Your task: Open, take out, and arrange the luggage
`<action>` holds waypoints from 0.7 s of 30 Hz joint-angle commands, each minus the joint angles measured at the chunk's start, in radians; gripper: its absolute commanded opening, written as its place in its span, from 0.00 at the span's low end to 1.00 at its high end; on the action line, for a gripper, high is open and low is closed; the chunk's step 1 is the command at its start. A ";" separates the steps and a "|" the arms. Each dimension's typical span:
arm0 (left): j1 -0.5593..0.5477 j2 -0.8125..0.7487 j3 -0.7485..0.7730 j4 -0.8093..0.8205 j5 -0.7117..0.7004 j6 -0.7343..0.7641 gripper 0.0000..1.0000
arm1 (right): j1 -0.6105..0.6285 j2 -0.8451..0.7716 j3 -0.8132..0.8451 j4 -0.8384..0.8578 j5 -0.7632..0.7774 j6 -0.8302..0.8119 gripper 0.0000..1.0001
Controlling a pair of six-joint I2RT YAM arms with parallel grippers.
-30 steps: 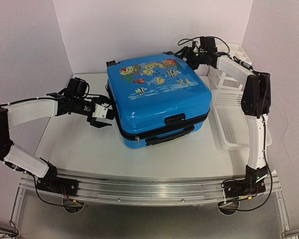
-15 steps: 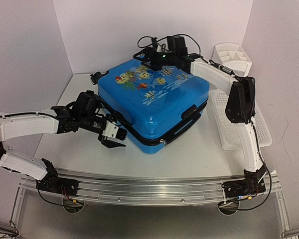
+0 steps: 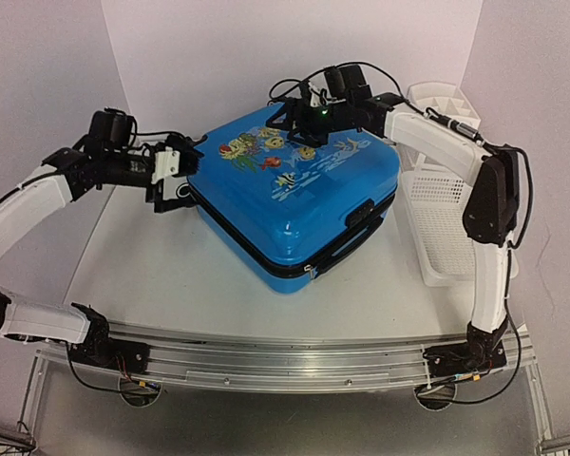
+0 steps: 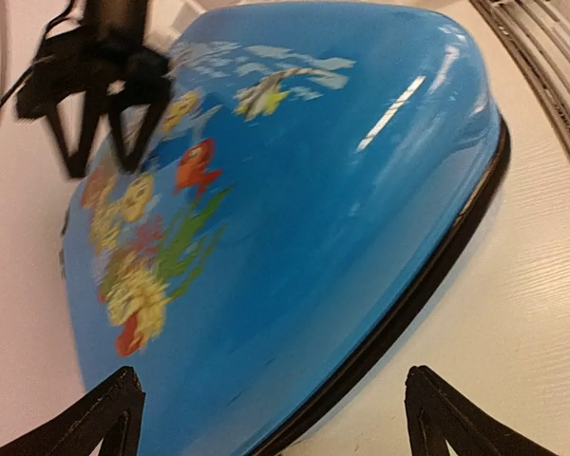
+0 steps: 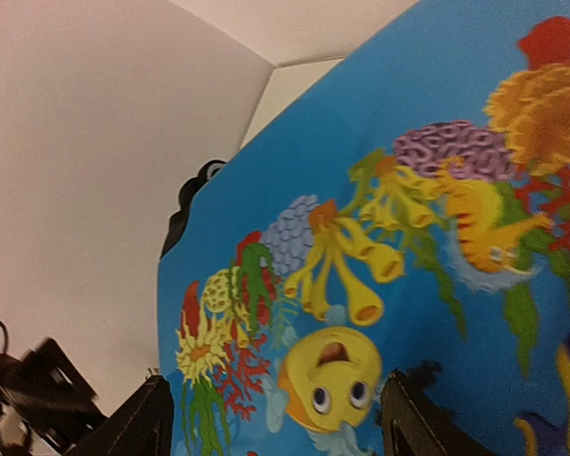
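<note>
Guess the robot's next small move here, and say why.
Probably the left gripper should draw back and lift away from the bright blue fish-print hard-shell suitcase: the case is shut, and those open, empty jaws sit beside its left corner.

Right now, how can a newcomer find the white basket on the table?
Start at the big blue suitcase in the middle of the table. The basket lies just right of it, along the table's right edge. Unlike the divided white organizer behind it, it is low, long and has mesh walls.
</note>
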 commanded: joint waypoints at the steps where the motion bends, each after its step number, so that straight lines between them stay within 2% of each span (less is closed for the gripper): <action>1: 0.193 0.130 0.266 -0.355 0.124 0.227 0.99 | 0.020 -0.203 -0.068 -0.145 0.154 -0.057 0.69; 5: 0.320 0.359 0.549 -0.535 0.078 0.408 1.00 | 0.020 -0.336 -0.186 -0.191 0.242 -0.081 0.70; 10: 0.346 0.634 0.895 -0.762 -0.006 0.630 1.00 | 0.020 -0.471 -0.335 -0.246 0.325 -0.081 0.70; 16: 0.343 0.826 1.124 -0.876 -0.058 0.758 1.00 | 0.020 -0.608 -0.491 -0.340 0.483 -0.010 0.71; 21: 0.319 0.929 1.241 -0.849 -0.052 0.753 1.00 | 0.020 -0.689 -0.601 -0.424 0.560 0.067 0.72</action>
